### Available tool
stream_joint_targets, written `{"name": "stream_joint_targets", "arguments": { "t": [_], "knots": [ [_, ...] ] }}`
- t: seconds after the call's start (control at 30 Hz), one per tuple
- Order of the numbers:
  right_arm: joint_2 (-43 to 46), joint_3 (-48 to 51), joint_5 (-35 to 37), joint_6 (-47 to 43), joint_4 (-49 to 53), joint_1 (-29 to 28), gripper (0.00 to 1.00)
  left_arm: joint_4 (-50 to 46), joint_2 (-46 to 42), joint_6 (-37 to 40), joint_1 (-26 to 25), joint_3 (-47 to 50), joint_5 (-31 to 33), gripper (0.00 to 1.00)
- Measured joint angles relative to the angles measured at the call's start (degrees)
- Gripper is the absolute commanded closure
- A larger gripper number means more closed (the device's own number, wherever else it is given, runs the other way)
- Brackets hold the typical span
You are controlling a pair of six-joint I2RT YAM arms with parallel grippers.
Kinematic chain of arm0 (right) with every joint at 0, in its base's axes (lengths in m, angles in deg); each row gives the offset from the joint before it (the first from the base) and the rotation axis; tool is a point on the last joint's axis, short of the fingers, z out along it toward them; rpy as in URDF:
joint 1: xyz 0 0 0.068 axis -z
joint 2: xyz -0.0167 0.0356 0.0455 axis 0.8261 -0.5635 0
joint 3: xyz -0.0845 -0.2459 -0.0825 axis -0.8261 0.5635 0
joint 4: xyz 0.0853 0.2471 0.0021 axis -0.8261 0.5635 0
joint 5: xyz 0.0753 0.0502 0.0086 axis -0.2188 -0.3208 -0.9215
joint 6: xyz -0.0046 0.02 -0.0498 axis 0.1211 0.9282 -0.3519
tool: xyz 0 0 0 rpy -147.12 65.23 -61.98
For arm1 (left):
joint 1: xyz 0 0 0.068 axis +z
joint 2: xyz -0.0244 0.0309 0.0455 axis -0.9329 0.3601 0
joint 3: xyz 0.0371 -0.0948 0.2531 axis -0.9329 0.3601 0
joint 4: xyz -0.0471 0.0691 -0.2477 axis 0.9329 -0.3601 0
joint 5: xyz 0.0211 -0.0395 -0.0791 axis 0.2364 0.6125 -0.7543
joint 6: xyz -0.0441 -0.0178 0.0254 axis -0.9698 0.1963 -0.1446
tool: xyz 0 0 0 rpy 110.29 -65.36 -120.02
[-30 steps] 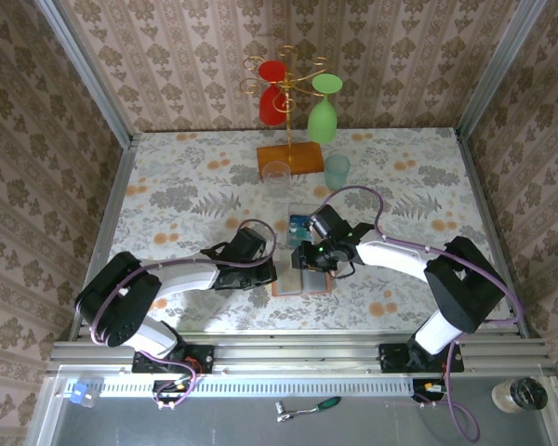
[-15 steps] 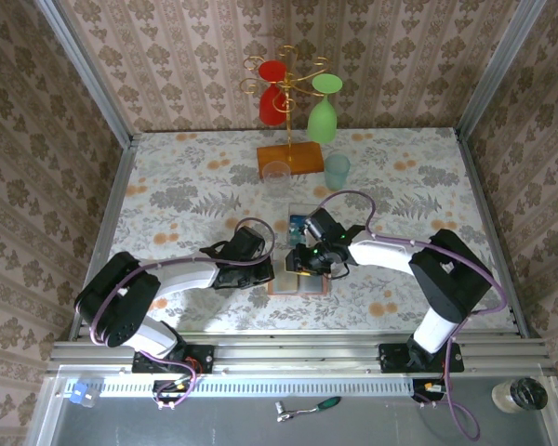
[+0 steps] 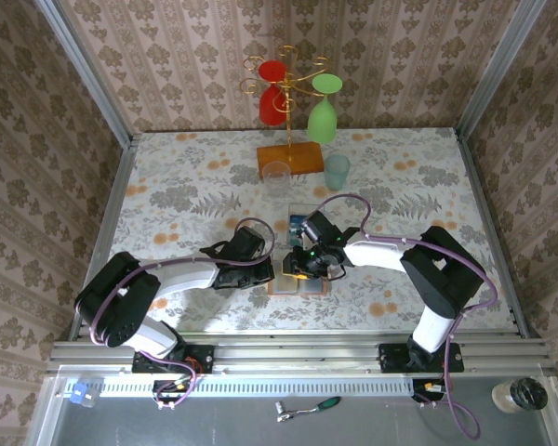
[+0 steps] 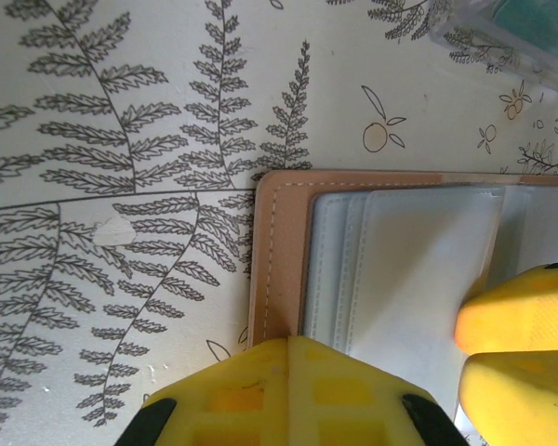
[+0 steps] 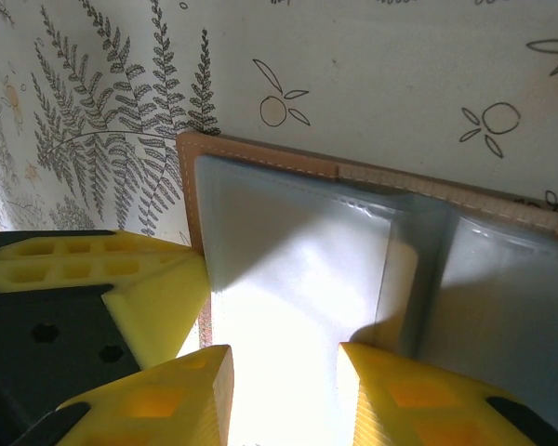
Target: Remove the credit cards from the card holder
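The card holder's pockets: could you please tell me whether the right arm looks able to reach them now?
Probably yes: the card holder lies open, the right end effector hangs right over its pockets, and the left end effector sits only at its edge.

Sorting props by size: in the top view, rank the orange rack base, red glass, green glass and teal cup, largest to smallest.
1. orange rack base
2. red glass and green glass: alike, not ranked; both hang nearer the camera.
3. teal cup
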Motion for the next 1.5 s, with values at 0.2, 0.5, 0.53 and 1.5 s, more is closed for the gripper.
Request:
{"name": "stream_joint_targets", "arguments": {
  "t": [0.2, 0.5, 0.53, 1.5],
  "knots": [
    [0.79, 0.00, 1.79, -0.09, 2.05, -0.17, 0.65, 0.00, 0.00, 0.00, 0.15, 0.00, -0.02, 1.00],
    [1.90, 0.00, 4.42, -0.72, 5.27, -0.17, 0.65, -0.68, -0.26, 0.48, 0.68, -0.02, -0.20, 1.00],
    [1.90, 0.00, 4.55, -0.72, 5.35, -0.17, 0.65, -0.87, -0.28, 0.52, 0.81, -0.07, -0.24, 1.00],
    [0.76, 0.04, 0.11, 1.70, 0.37, -1.88, 0.71, -0.68, -0.15, 0.92, 1.40, 0.00, -1.97, 1.00]
  ]
}}
